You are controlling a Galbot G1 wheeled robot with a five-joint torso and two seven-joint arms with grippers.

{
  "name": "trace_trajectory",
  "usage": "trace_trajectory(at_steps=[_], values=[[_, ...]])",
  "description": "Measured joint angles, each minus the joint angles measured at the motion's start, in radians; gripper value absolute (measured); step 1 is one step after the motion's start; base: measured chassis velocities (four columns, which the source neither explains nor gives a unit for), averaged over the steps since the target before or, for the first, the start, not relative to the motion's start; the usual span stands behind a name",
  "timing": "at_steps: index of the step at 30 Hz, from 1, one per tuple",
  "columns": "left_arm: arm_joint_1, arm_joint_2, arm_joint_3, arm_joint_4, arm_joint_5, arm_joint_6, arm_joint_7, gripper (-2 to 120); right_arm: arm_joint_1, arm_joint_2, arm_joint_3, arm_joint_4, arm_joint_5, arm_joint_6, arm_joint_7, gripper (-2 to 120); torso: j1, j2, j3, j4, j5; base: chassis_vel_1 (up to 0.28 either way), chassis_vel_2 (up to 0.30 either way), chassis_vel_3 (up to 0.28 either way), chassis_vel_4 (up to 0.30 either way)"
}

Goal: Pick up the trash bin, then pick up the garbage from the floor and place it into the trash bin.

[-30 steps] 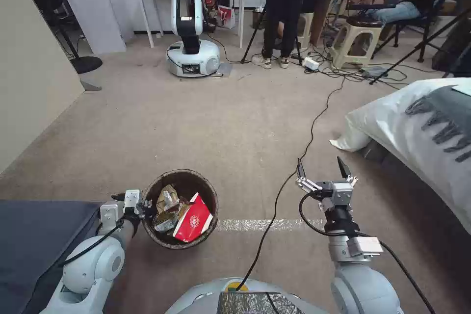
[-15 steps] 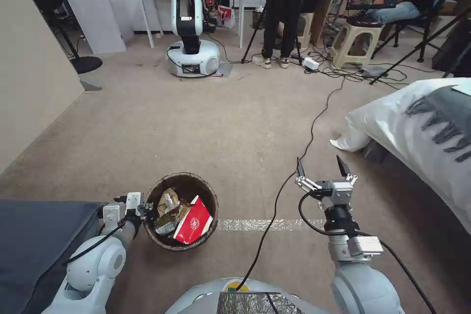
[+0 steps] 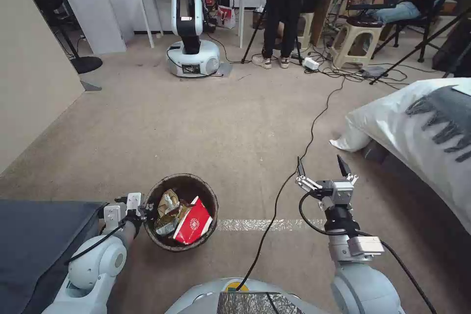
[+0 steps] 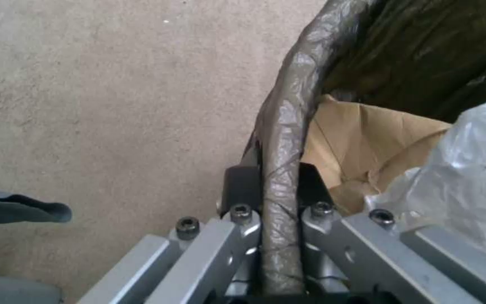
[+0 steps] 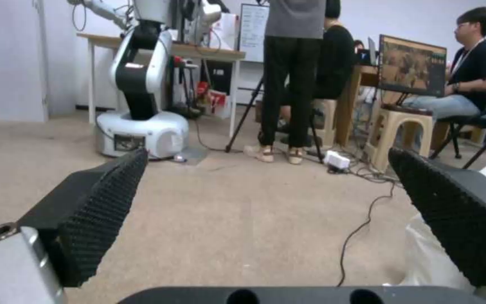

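The trash bin (image 3: 208, 194), lined with a dark brown bag, is held low at my front left. My left gripper (image 3: 145, 210) is shut on its rim (image 4: 281, 139), one finger on each side of the bag-covered edge. Inside the bin lies garbage: a red-and-white carton (image 3: 194, 222), a brown paper bag (image 4: 361, 143), clear plastic (image 4: 473, 169) and a gold wrapper (image 3: 166, 223). My right gripper (image 3: 321, 167) is open at the front right above the carpet, holding nothing, with its black ribbed fingers (image 5: 94, 211) spread wide.
A black cable (image 3: 309, 142) runs across the carpet between my arms. A bed with white bedding (image 3: 417, 127) is on the right, a dark grey mat (image 3: 34, 235) on the left. Another white robot (image 3: 192, 54), a table, stools and people stand at the far end.
The bin and my left gripper have sunk slightly toward me. The right arm has not moved.
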Motion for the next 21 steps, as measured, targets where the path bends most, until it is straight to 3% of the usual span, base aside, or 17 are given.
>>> trace_trajectory(at_steps=[9, 11, 12, 18, 21], values=[[-0.006, -0.001, 0.001, 0.007, 0.001, 0.0, 0.002, 2, -0.002, 0.004, 0.002, 0.004, 0.0, 0.0, 0.002, 100, 0.0, 0.0, 0.0, 0.0, 0.0, 0.0, 0.0, 0.0, 0.0], [-0.006, -0.001, 0.0, 0.008, 0.001, 0.0, 0.002, 8, -0.002, 0.004, 0.002, 0.005, 0.0, 0.0, 0.002, 100, 0.0, 0.0, 0.0, 0.0, -0.0002, 0.0, 0.0, 0.0, 0.0], [-0.006, -0.001, 0.0, 0.008, 0.001, 0.0, 0.002, 17, -0.002, 0.005, 0.002, 0.005, 0.0, 0.0, 0.002, 100, 0.0, 0.0, 0.0, -0.0002, -0.0003, 0.0, 0.0, 0.0, 0.0], [-0.008, 0.0, -0.001, 0.01, 0.001, 0.0, 0.002, 32, -0.003, 0.005, 0.003, 0.008, 0.0, 0.0, 0.003, 100, 0.0, 0.0, 0.0, -0.0002, -0.0004, 0.0, 0.0, 0.0, 0.0], [-0.014, 0.001, -0.002, 0.01, 0.0, 0.0, 0.002, 48, -0.006, 0.005, 0.007, 0.014, 0.001, -0.001, 0.005, 100, 0.0, 0.0, 0.0, -0.0001, -0.0004, 0.0, 0.0, 0.0, 0.0]])
